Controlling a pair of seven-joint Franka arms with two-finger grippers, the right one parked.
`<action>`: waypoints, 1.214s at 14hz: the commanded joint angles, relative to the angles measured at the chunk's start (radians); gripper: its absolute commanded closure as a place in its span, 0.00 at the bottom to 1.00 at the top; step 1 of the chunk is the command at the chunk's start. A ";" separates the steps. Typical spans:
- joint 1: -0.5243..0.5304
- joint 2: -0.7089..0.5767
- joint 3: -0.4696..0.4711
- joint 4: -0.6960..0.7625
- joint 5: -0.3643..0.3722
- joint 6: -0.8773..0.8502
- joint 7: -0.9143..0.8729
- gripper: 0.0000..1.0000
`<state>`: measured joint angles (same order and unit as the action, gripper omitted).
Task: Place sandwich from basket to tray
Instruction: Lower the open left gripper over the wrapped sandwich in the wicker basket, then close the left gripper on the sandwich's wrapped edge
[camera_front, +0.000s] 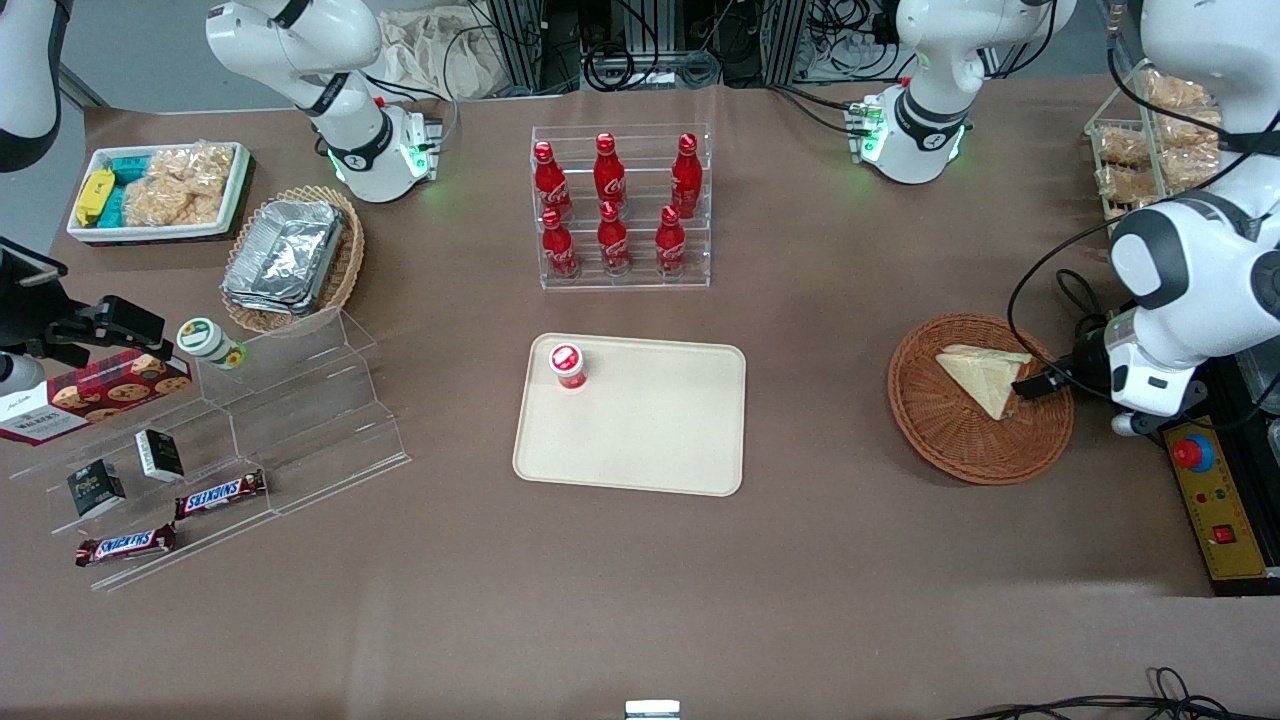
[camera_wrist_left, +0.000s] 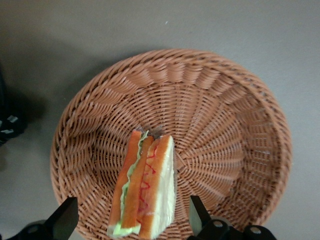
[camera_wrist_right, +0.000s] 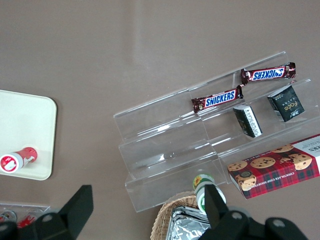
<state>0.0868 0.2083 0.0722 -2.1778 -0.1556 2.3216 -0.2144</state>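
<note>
— So, front view first: anything moved yet?
— Nothing. Sandwich (camera_front: 978, 378) lying in the basket (camera_front: 960, 440), toward the working arm's end of the table. Tray (camera_front: 650, 440) well apart, mid-table, carrying only a small red-lidded cup (camera_front: 567, 365) at one corner.
— And the gripper?
— Gripper (camera_front: 1032, 385) well above the basket's rim, over the sandwich's corner. Hard to judge the spread from here.
— Left wrist view, then?
— Clearer. Fingers (camera_wrist_left: 65, 218) spread wide, one on each side of the sandwich (camera_wrist_left: 147, 187), neither touching it. Wedge standing on edge in the basket (camera_wrist_left: 220, 105), orange and green filling facing the camera.
— Right wrist view?
— Little for the task: a corner of the tray (camera_wrist_right: 30, 130) with the cup (camera_wrist_right: 17, 159) on it, plus a clear stepped stand (camera_wrist_right: 200, 145) with chocolate bars.
— Progress, then?
— Early, by the look of it. Lined up for a grasp, not yet closed. Left to do: lower, pinch, lift, carry across, set down on bare tray away from the cup.
</note>
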 joint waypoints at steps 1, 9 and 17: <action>0.002 0.028 -0.003 -0.020 -0.036 0.056 -0.013 0.00; -0.004 0.068 -0.006 -0.051 -0.038 0.117 -0.013 0.19; -0.012 0.020 -0.015 -0.013 -0.036 0.096 -0.069 0.77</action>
<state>0.0809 0.2726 0.0612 -2.2039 -0.1823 2.4227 -0.2582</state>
